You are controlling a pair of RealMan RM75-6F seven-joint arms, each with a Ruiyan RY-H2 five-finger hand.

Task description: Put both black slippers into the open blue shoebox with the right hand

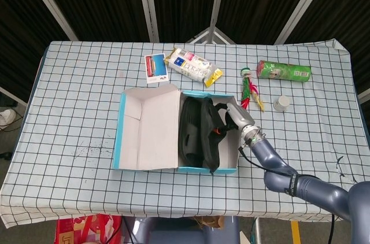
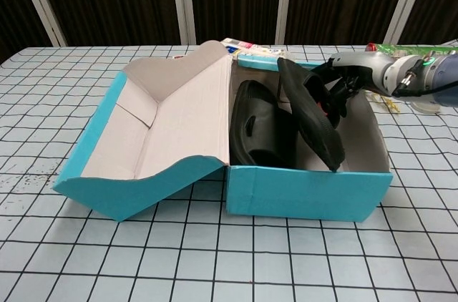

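Fingertips of the right hand (image 2: 336, 87) vanish behind the second slipper (image 2: 311, 112), which it grips, tilted on edge inside the blue shoebox (image 2: 308, 195). The first slipper (image 2: 257, 130) lies beside it, half hidden. Only the head view shows the arm reaching from lower right across the counter (image 1: 81, 99); the left hand appears nowhere.

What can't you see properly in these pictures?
- Left hand: in neither view.
- Right hand fingers: head view, tucked behind the tilted slipper; chest view, too dark and small to tell how they lie.
- Shoebox floor: both views, covered by that slipper and the other slipper.
- Words on the green can and card: head view, too small.
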